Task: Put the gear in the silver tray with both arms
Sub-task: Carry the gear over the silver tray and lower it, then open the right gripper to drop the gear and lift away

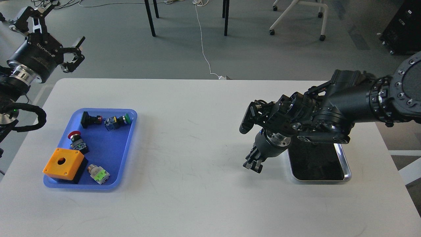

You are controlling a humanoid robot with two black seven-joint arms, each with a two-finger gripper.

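Observation:
The silver tray [344, 168] lies at the right of the white table, its far part hidden under my right arm. Its dark bottom shows nothing in it. My right gripper [253, 165] points down just left of the tray, above the table; it is dark and its fingers cannot be told apart. My left gripper [56, 27] is open and empty, held high beyond the table's far left corner. The gear lies in a blue tray [129, 144] at the left: an orange box [63, 163], a red button [74, 135], a green button [118, 121], a black switch [88, 119] and a light-green switch [97, 173].
The white table [184, 148] is bare between the two trays. Chair and table legs [149, 18] and a white cable [203, 46] are on the floor beyond the far edge.

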